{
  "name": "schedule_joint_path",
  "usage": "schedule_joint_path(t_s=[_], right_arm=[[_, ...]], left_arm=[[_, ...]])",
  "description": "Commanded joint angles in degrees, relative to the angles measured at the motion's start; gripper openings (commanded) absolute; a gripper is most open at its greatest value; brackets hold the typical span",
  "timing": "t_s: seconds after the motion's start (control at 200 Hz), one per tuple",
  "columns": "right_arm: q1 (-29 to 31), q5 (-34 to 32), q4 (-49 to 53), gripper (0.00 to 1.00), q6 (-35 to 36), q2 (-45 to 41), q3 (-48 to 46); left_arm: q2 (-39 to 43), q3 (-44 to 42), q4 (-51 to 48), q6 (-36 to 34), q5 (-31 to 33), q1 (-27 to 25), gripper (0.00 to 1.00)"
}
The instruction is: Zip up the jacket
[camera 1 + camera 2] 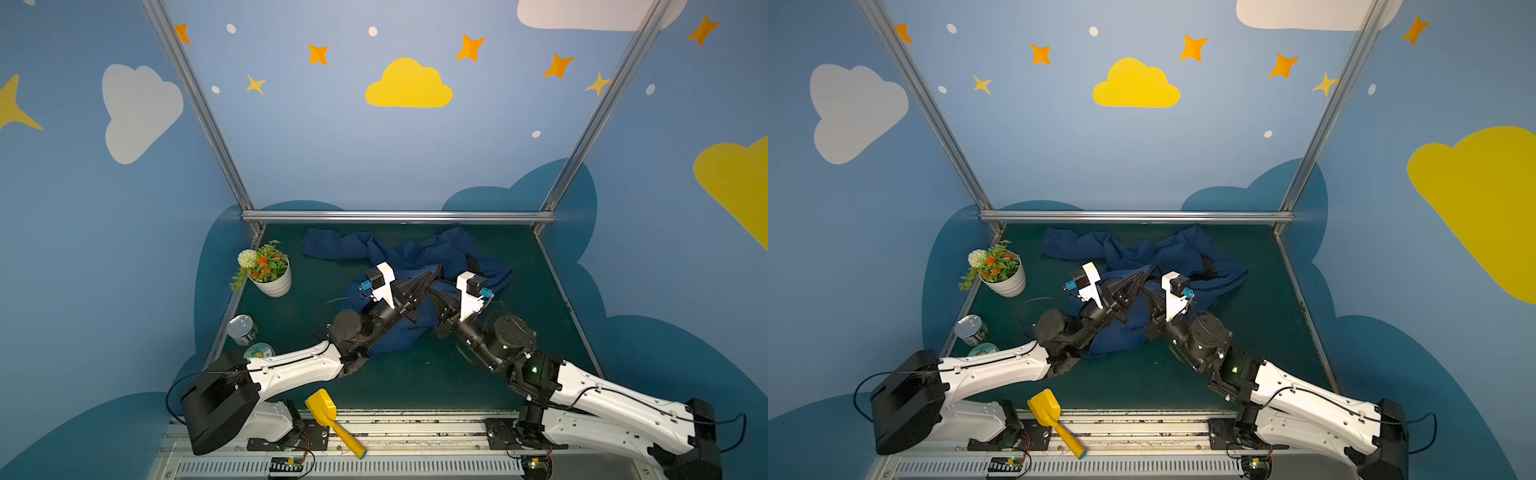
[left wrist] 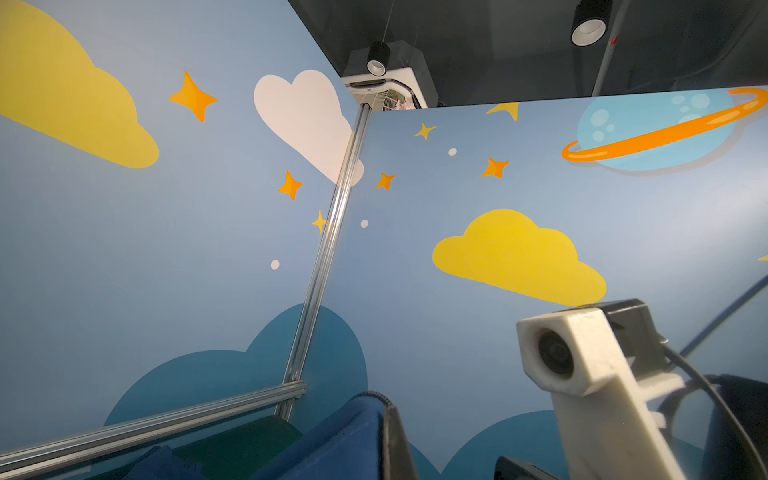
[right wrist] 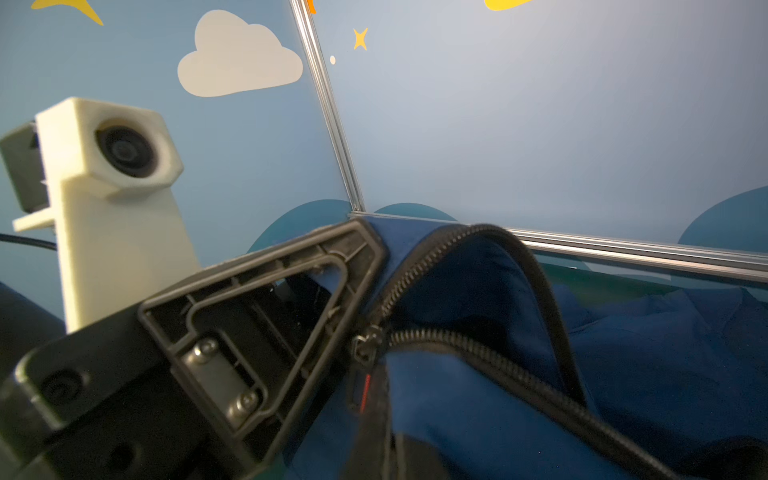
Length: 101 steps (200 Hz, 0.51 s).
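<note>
Arms angled inward, tips meeting; left tool [image 1: 433, 275] pinching jacket [image 1: 415, 253], right tool [image 1: 432, 289] closed.

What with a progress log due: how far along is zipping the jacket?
Done: the slider seems seated on both tooth rows. In hand: left gripper and right gripper are shut on the jacket near it. Left: the rows beyond it gape apart; most zipping apparently remains.

Cannot see the middle of the jacket [image 1: 409, 255] in both top views: under the arms. Cannot tell which part the left gripper [image 1: 432, 277] and right gripper [image 1: 430, 287] pinch. Cuts the left finger [image 2: 395, 440] at the left wrist view's edge. Half hides a tub [image 1: 258, 352] behind the left arm.
</note>
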<state>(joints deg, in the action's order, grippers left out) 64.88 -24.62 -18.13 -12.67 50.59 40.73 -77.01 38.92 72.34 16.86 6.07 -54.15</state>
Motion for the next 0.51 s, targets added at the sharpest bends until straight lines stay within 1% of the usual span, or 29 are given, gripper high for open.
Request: schedule_joint_path(t_s=[0.0,0.35,0.501], right_arm=[[0.45,-0.95,-1.80,0.00,0.27,-1.19,2.07],[0.50,-1.47,-3.03,0.00,-0.08,-1.68,1.81],[0.47,-0.95,-1.65,0.00,0.05,-1.29,2.20]], left_arm=[[1.85,1.32,1.32,-1.93,0.26,-0.34,0.03],[1.67,1.09,1.31,-2.95,0.53,-0.53,0.03],[1.51,1.49,1.67,-3.08,0.55,-0.69,0.03]])
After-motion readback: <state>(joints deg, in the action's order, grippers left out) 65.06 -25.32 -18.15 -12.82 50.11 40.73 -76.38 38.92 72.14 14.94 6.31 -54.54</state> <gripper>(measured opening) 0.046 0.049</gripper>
